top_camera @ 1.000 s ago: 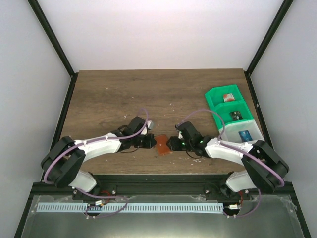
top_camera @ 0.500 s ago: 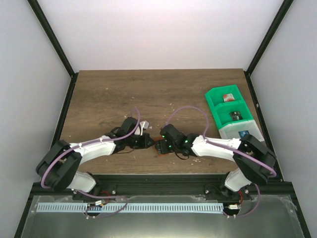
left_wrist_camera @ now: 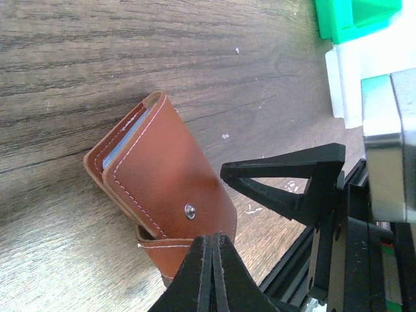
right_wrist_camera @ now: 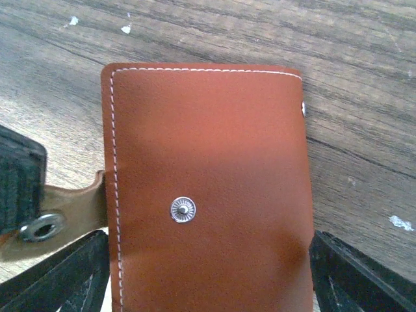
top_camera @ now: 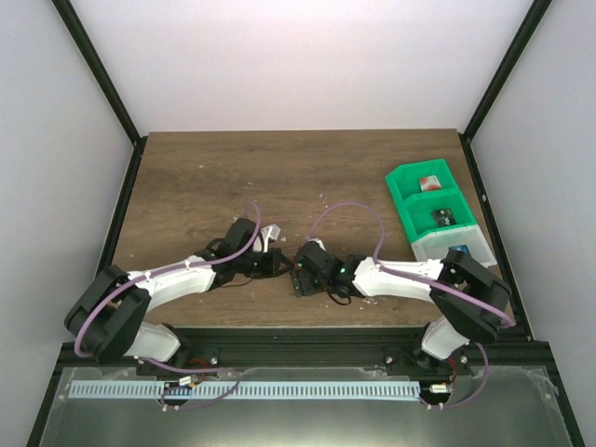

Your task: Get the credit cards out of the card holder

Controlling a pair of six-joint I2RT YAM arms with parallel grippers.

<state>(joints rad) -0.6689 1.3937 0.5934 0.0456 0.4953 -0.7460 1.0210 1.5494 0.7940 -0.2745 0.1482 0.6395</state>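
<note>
My left gripper (left_wrist_camera: 212, 260) has its fingers pressed together at the bottom middle of the left wrist view. It is pinching the card holder (left_wrist_camera: 162, 175) by its snap strap (right_wrist_camera: 68, 221), which sticks out at the left of the right wrist view with its metal socket bare. My right gripper (right_wrist_camera: 208, 283) has its fingers (right_wrist_camera: 354, 273) spread wide, one in each lower corner of its own view. The closed brown cover and its snap stud (right_wrist_camera: 182, 209) lie between them, and neither finger seems to touch the leather. That is the change: a second ago this gripper sat just right of the holder in the top view, with the leather showing between my wrists. Now it has slid across and hides the holder almost wholly, low and central on the table (top_camera: 205, 177). I judge the strap undone and held, so opening the cover comes next. A pale blue edge shows in the fold; card or lining, I cannot tell. At the right of the top view, the green bins (top_camera: 402, 175) and the white bin (top_camera: 424, 250) already hold credit cards (top_camera: 429, 182).
</note>
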